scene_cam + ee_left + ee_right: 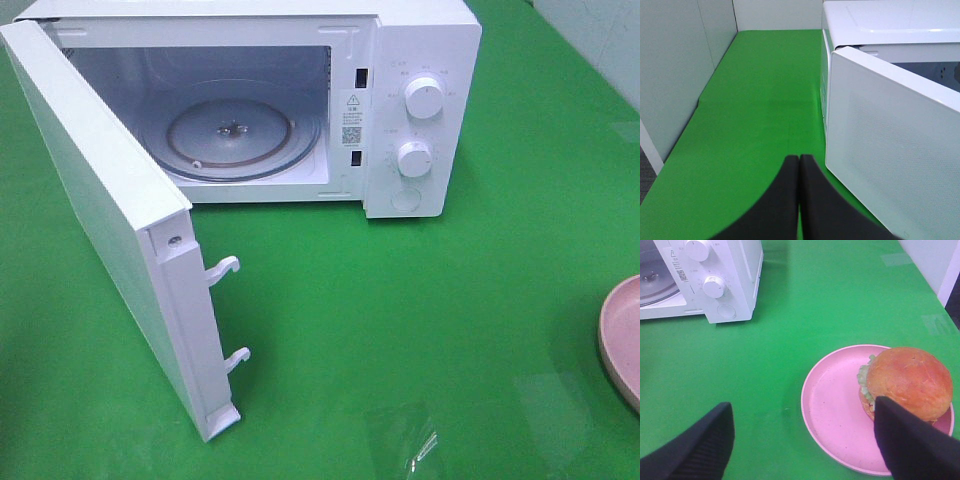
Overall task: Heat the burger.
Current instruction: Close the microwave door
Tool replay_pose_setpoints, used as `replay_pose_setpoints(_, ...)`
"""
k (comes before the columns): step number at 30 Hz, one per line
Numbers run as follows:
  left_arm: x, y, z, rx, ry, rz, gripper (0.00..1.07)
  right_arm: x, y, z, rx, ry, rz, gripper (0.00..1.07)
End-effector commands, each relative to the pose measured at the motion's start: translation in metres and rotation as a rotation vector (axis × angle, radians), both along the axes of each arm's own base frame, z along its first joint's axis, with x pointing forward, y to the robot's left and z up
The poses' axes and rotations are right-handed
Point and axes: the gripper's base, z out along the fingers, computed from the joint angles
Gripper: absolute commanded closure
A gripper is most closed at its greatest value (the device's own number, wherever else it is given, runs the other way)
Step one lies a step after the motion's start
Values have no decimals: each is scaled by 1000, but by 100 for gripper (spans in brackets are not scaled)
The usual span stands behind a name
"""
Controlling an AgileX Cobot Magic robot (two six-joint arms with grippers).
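Note:
The burger (905,382), with a golden-brown bun and green lettuce, sits on a pink plate (832,410) in the right wrist view. My right gripper (805,440) is open above the plate's near side, and one finger (910,445) overlaps the burger's edge in the picture. Only the plate's rim (622,340) shows in the exterior high view, at the right edge; the burger is out of view there. The white microwave (420,110) stands at the back with its door (100,200) swung wide open and a bare glass turntable (235,130) inside. My left gripper (799,165) is shut and empty, beside the open door (895,150).
Green cloth covers the table (400,330). Grey partition walls (670,75) stand along the table's side in the left wrist view. The microwave's two knobs (425,98) face the front. Neither arm shows in the exterior high view.

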Motion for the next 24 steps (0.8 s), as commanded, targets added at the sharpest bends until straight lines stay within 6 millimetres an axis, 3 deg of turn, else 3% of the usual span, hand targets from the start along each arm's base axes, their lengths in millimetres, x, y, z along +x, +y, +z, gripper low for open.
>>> replay_pose_setpoints(1, 15, 2, -12, 2, -89, 21, 107, -3, 0, 1, -9, -37, -2, 32)
replay_pose_setpoints(8, 33, 5, -35, 13, -154, 47, 107, -3, 0, 1, -9, -37, -2, 32)
replay_pose_setpoints(17, 56, 5, -53, 45, -101, 31, 107, -3, 0, 1, -9, -37, -2, 32)
replay_pose_setpoints(24, 73, -9, -67, 90, -75, -89, 107, -3, 0, 1, -9, -37, -2, 32)
